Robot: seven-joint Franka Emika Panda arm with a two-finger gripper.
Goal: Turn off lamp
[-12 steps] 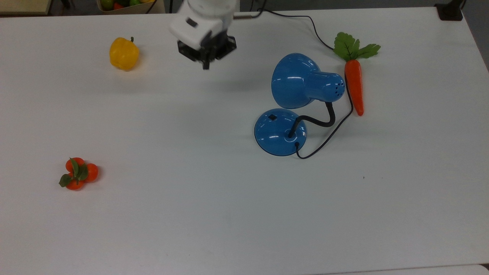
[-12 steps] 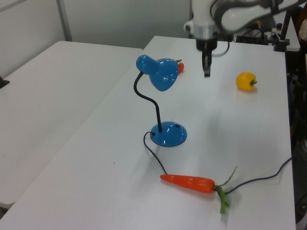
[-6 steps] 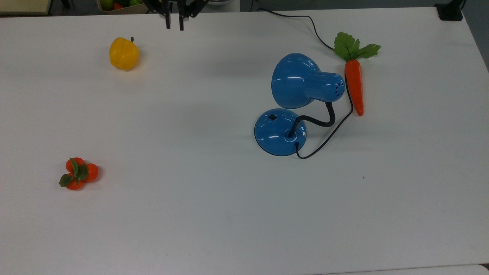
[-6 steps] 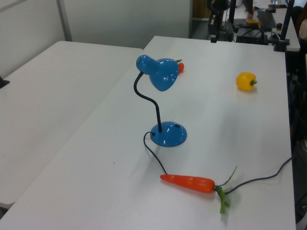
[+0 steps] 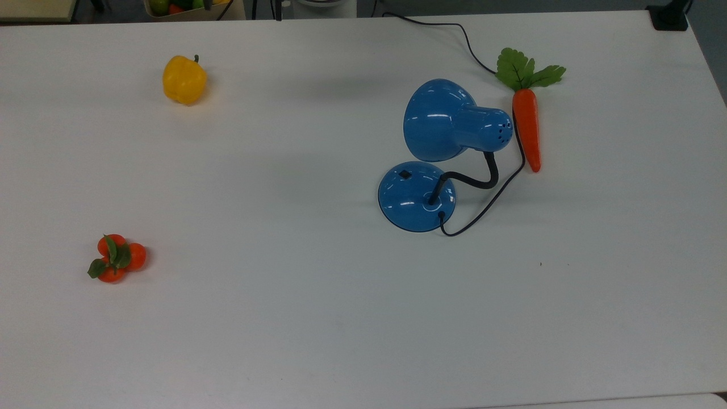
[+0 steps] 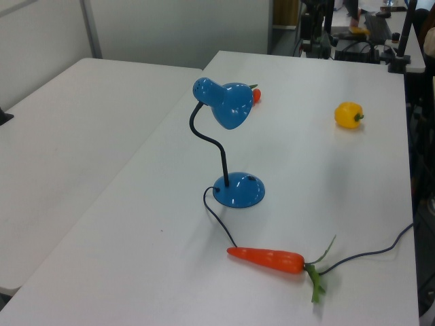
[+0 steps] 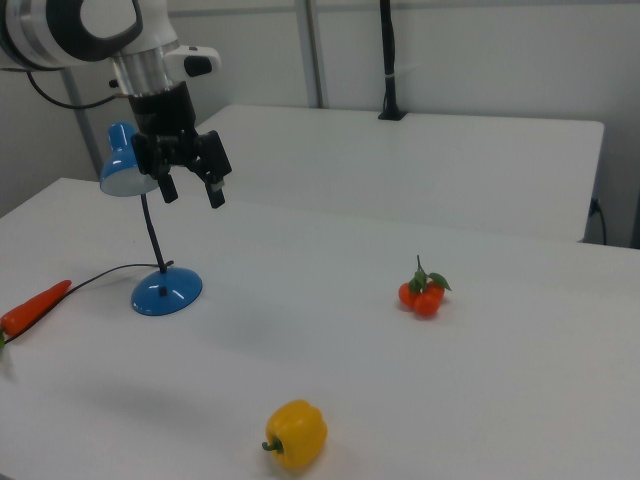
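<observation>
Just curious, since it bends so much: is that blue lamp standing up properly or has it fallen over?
Upright. The lamp stands on its round base, flat on the table; its black neck curves up and holds the shade above.

A carrot (image 5: 526, 128), yellow pepper (image 5: 183, 79) and tangerines (image 5: 116, 258) lie well apart.

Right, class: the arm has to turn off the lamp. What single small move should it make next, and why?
Probably just keep the gripper clear of the small black switch on the base of the lamp, as the lamp is already dark. In the right view the gripper hangs open, high above the table, touching nothing. In the top view the switch lies uncovered on the base, just outside the shade's edge.
</observation>
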